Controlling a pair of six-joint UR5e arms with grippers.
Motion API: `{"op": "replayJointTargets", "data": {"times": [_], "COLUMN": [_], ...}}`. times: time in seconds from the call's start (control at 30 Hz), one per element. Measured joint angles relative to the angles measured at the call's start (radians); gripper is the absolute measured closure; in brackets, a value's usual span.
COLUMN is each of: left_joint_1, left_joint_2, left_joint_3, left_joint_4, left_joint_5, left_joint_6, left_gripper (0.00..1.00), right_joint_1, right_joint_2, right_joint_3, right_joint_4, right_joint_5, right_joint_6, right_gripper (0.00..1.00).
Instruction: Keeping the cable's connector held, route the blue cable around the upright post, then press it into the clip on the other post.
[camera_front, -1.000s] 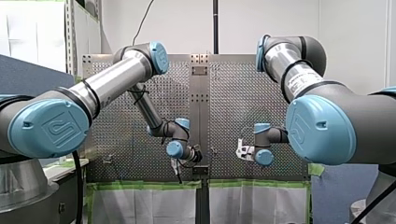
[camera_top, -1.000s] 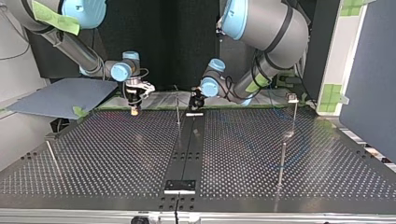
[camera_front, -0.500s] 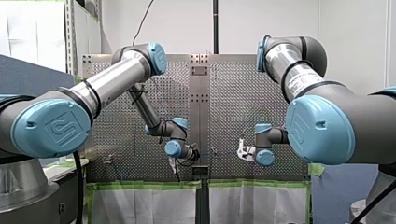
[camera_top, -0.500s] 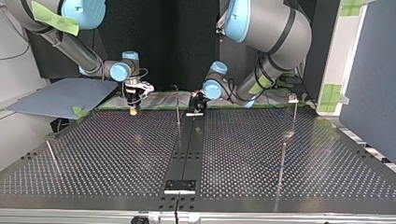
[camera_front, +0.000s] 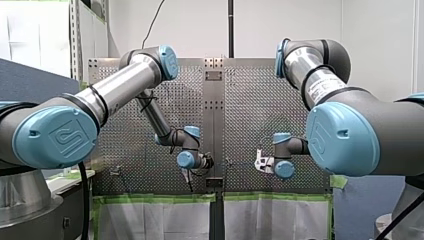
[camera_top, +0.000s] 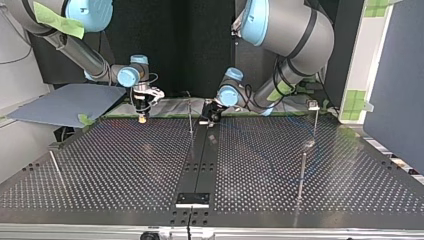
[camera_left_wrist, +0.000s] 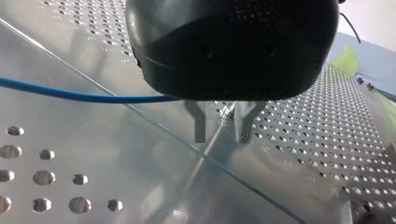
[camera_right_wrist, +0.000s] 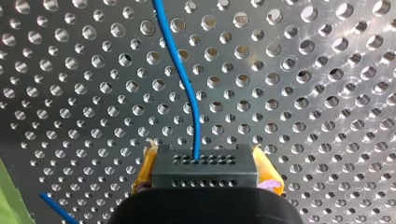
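Connector block (camera_right_wrist: 204, 161), black and perforated, stays clamped in my right gripper (camera_right_wrist: 205, 173), thin blue cable (camera_right_wrist: 187, 84) trailing ahead, while my left gripper (camera_left_wrist: 223, 127), fingers (camera_left_wrist: 200, 128) parted, has risen slightly to route it

Both arms reaching in, grippers low near mid-frame.
Left arm (camera_top: 300, 35) folded down from the top view's upper right, left gripper (camera_left_wrist: 223, 127) angled, metal fingers (camera_left_wrist: 201, 126) apart. Right arm (camera_top: 75, 47) entering from upper left, right gripper (camera_top: 143, 116) pointing straight down, yellow pads (camera_right_wrist: 267, 171) clamped on connector (camera_right_wrist: 204, 164).
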Motion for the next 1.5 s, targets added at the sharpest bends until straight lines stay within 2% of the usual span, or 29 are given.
{"op": "replayJointTargets", "data": {"times": [0.03,0.07,0.1,0.13,0.17,0.2,0.37,0.87,1.13,1.5], "left_joint_1": [-0.001,-0.002,-0.003,-0.004,-0.005,-0.007,-0.015,-0.044,-0.067,-0.105], "left_joint_2": [0.000,0.000,0.000,0.000,0.000,0.000,0.001,0.017,0.070,0.076], "left_joint_3": [0.000,0.000,0.000,0.000,0.000,0.000,0.000,0.000,0.000,-0.027], "left_joint_4": [-0.007,-0.013,-0.020,-0.031,-0.039,-0.047,-0.101,-0.240,-0.259,-0.289], "left_joint_5": [-0.004,-0.006,-0.007,-0.009,-0.011,-0.013,-0.024,-0.010,-0.020,-0.021], "left_joint_6": [0.008,0.016,0.024,0.035,0.044,0.053,0.107,0.259,0.277,0.320], "left_gripper": [0.25,0.25,0.16,0.16,0.05,0.01,0.01,0.01,0.01,0.01], "right_joint_1": [0.000,0.000,0.000,0.000,0.000,0.000,0.000,0.000,0.000,-0.006], "right_joint_2": [0.000,0.000,0.001,0.001,0.001,0.001,0.002,0.005,0.005,0.005], "right_joint_3": [0.000,0.000,0.000,0.000,0.000,0.000,0.000,0.000,0.000,0.000], "right_joint_4": [0.000,0.000,0.000,0.000,0.000,0.000,0.000,0.000,-0.002,-0.003], "right_joint_5": [0.000,-0.001,-0.001,-0.001,-0.002,-0.003,-0.004,-0.005,-0.006,-0.006], "right_joint_6": [0.000,0.000,0.000,0.000,0.000,0.000,0.001,0.001,0.002,0.003], "right_gripper": [1.00,1.00,1.00,1.00,1.00,1.00,1.00,1.00,1.00,1.00]}}
